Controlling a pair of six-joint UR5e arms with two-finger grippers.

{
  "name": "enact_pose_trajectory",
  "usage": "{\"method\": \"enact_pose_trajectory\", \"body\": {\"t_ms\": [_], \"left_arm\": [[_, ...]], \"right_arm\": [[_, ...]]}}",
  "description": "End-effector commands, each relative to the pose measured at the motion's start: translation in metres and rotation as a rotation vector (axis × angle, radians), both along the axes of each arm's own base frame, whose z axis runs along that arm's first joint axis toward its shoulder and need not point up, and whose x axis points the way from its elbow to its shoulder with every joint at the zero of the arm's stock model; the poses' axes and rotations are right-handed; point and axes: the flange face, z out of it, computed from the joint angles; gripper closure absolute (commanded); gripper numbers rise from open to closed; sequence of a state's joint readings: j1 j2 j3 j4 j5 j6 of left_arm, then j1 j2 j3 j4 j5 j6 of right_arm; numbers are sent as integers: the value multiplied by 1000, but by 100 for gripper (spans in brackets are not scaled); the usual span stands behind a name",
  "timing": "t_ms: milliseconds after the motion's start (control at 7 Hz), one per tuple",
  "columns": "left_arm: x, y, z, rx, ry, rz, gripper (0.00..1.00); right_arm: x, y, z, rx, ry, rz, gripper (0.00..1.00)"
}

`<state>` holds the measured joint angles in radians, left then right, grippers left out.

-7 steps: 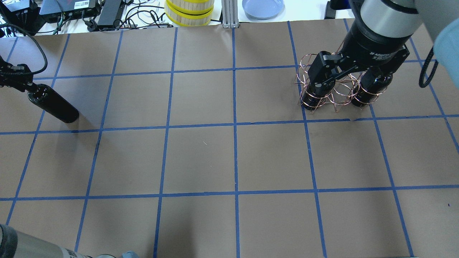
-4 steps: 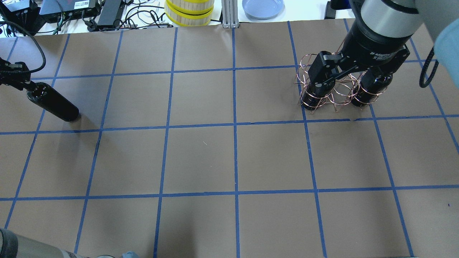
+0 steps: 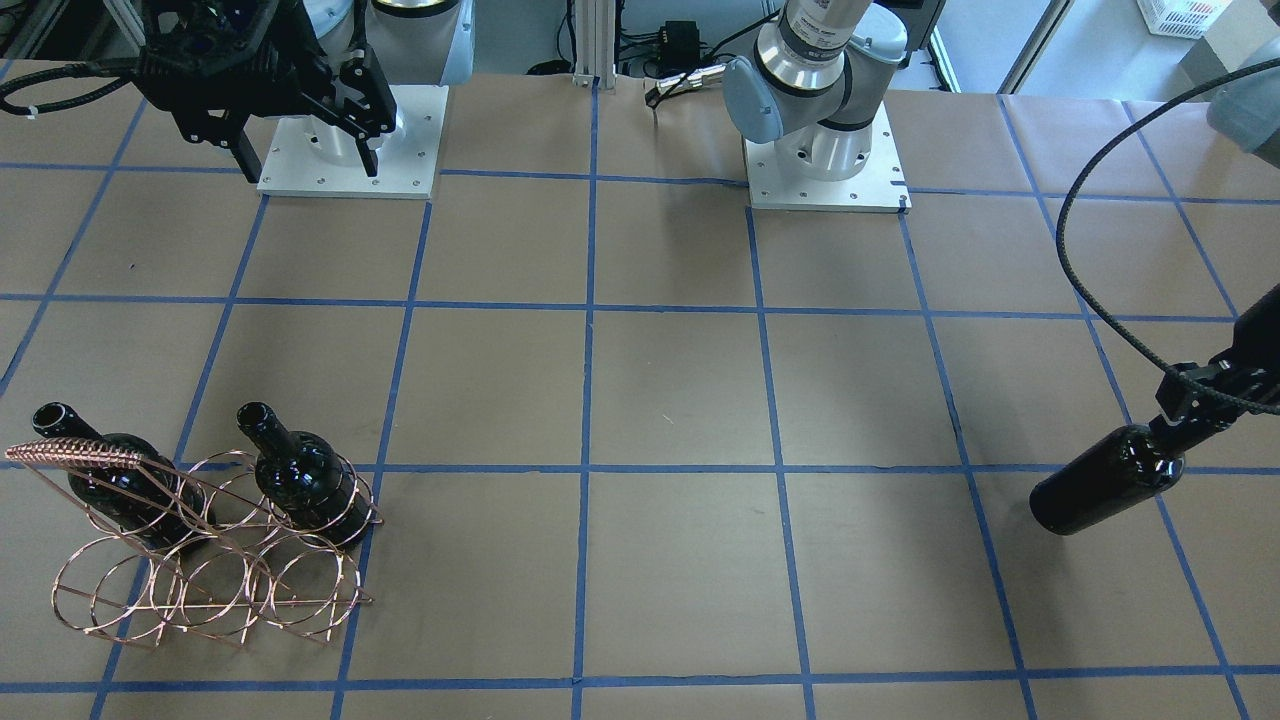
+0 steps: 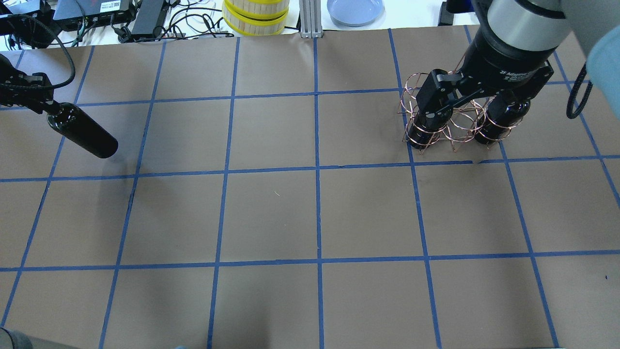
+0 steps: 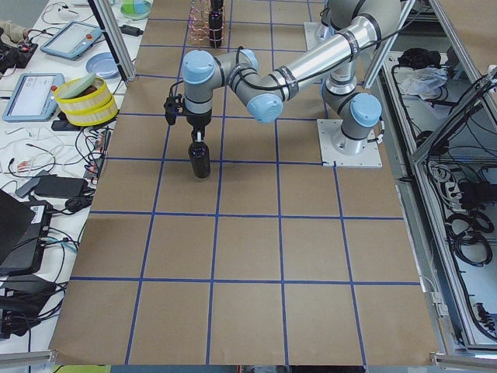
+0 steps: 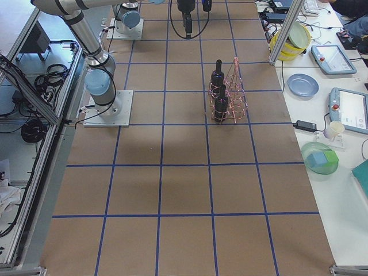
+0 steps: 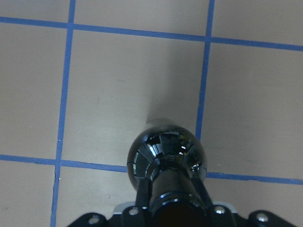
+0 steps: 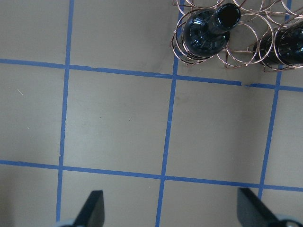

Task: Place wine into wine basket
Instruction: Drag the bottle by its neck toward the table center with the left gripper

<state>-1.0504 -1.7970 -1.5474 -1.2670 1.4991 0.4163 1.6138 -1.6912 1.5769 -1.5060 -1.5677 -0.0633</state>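
My left gripper [image 4: 42, 100] is shut on the neck of a glossy black wine bottle [image 4: 83, 131]. The bottle hangs upright just above the table at its far left, and also shows in the front view [image 3: 1105, 482] and the left wrist view [image 7: 166, 156]. The copper wire wine basket [image 4: 455, 127] stands at the back right. It holds two black bottles [image 3: 300, 475] [image 3: 130, 490] in its end rings; the middle ring is empty. My right gripper [image 3: 305, 150] is open and empty, high above the table near the basket [image 8: 241, 45].
The table is brown paper with a blue tape grid [image 4: 317, 167]. Beyond its far edge are a stack of yellow-rimmed round containers [image 4: 255, 17], a blue plate [image 4: 355, 9] and cables with electronics [image 4: 121, 14].
My left gripper has lifted the bottle and carried it a little to the right and farther from the robot. The right arm and the basket have not moved.
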Motion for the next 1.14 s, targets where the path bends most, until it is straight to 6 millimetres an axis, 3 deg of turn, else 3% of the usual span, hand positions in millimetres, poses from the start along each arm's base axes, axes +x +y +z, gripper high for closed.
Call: {"method": "enact_pose_trajectory", "body": {"t_ms": [0,429,714,857,1000], "left_arm": [[-53,11,4,26,29,31,100],[-166,59,12,48,55,128,100],[-261,104,38,56,63,83,100],[-306,125,38,90,62,72,100],[-344,144,25,121,20,98,100]], "right_arm": [[0,0,0,2,0,0,0],[1,0,0,0,0,1,0],[0,0,0,0,0,0,0],[0,0,0,2,0,0,0],[0,0,0,2,0,0,0]]}}
